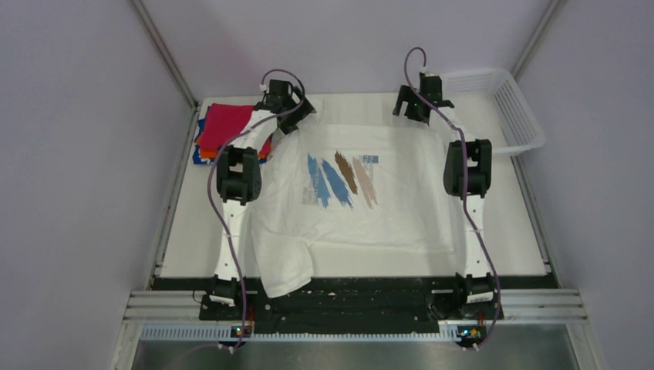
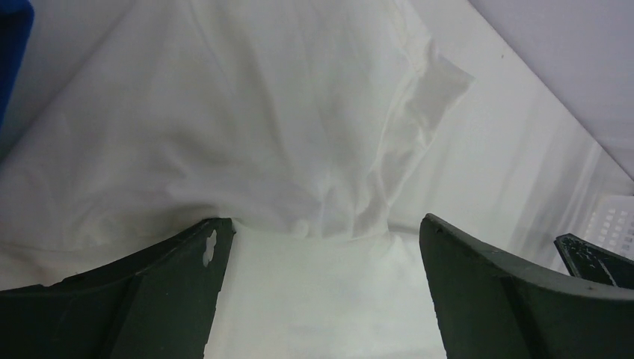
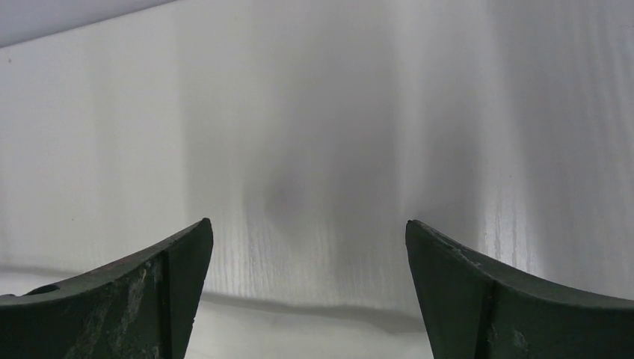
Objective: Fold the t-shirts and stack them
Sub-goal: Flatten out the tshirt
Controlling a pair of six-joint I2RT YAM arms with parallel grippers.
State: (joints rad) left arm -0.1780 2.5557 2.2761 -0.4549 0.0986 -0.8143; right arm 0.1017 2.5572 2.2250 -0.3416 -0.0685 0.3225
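**White t-shirt spread flat, both grippers wide open at its far edge**

The white t-shirt lies face up across the middle of the surface. Its blue and brown stripes show on top and slant from far left to near right. The cloth spreads widest from left to right. One flap at its near-left corner droops over the near edge of the surface, and another corner lies at the far left. Which way the collar points cannot be told.

The left gripper hovers over that far-left corner with its jaws wide apart and nothing between them. In its wrist view, wrinkled white cloth lies just below the fingertips. The right gripper hangs over the shirt's far edge, equally wide open and empty. Its wrist view shows mostly pale surface, with the edge of the white cloth at the bottom.

A folded stack sits at the far-left corner, just beside the spread shirt. It has the magenta-red t-shirt on top, with orange and blue edges beneath. A white mesh basket stands at the far right.
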